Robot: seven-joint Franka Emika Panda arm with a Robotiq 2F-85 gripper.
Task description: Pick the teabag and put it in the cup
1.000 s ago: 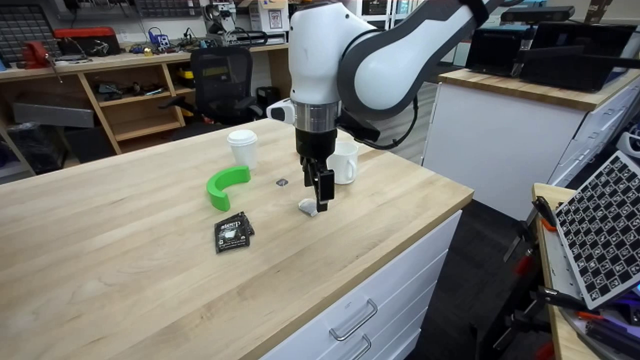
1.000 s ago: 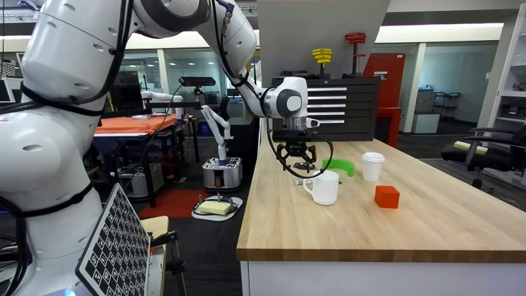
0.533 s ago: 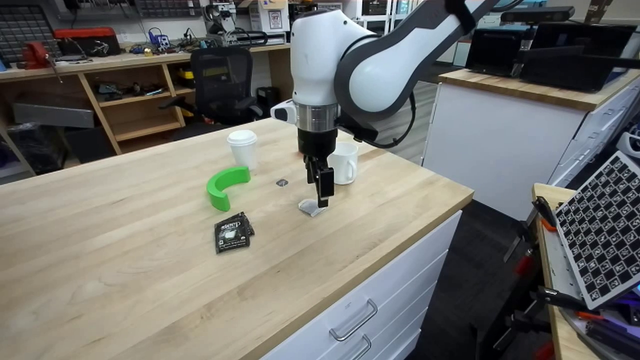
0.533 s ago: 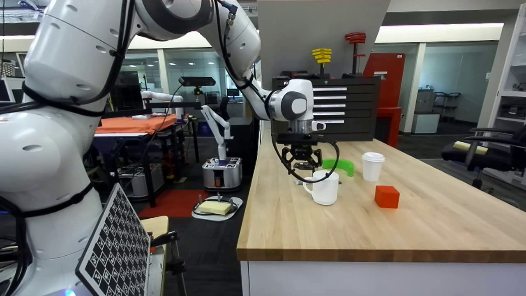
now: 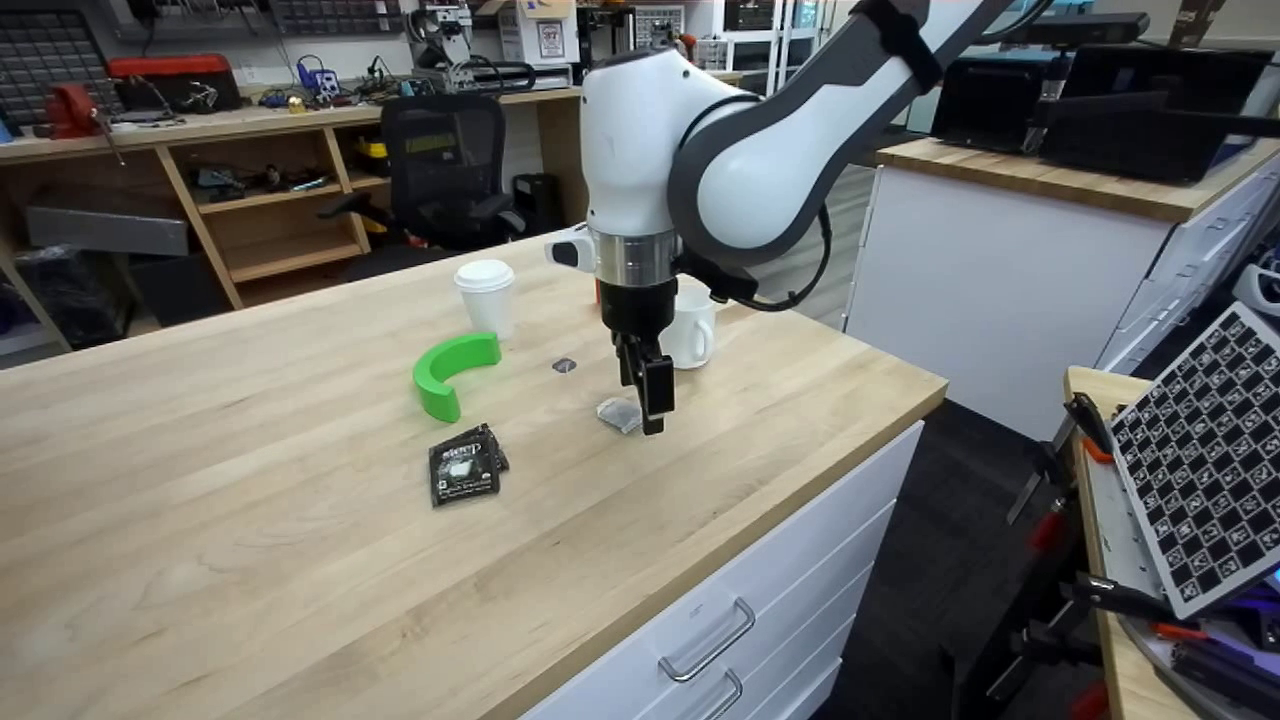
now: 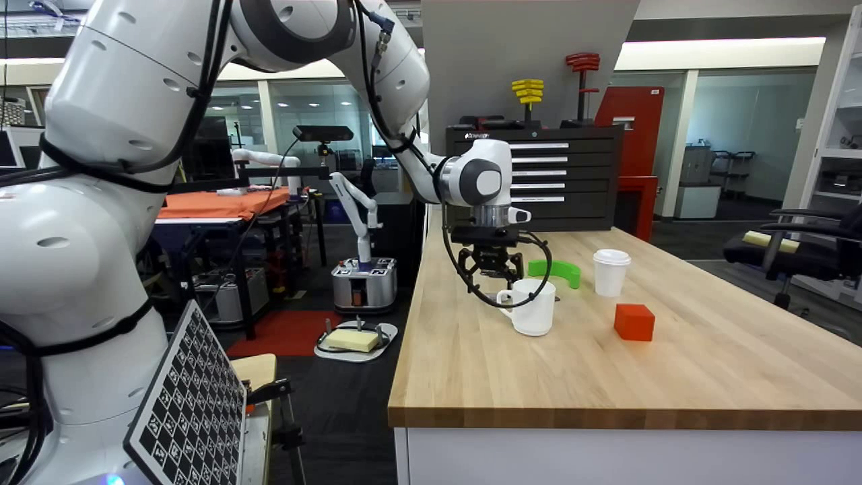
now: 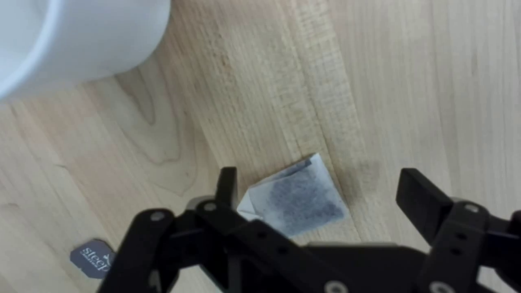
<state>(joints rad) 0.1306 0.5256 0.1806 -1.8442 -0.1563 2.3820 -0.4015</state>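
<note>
Lower than half a second ago, the gripper (image 7: 317,183) has sunk toward the pale wooden table (image 5: 200,600), jaws spread wide, unclenched. Between them in the wrist view, the teabag (image 7: 303,199) lies flat on the wood, one jaw overlapping its corner; whether they touch is unclear. The cup (image 5: 690,335), a wide white mug, stands nearer the table corner above the drawers (image 5: 780,560), and in an exterior view an orange-red block (image 6: 634,322) sits farther from that corner. Past the long edge opposite the drawers are a black chair (image 5: 445,160) and a cluttered bench (image 5: 245,122). Arching in across the drawer-side edge, the white arm (image 6: 94,121) points its wrist straight down. On the dark tag (image 7: 93,258) "steep" can be read; smaller print is blurred, and lettering on the black packets (image 5: 466,468) is hard to make out
</note>
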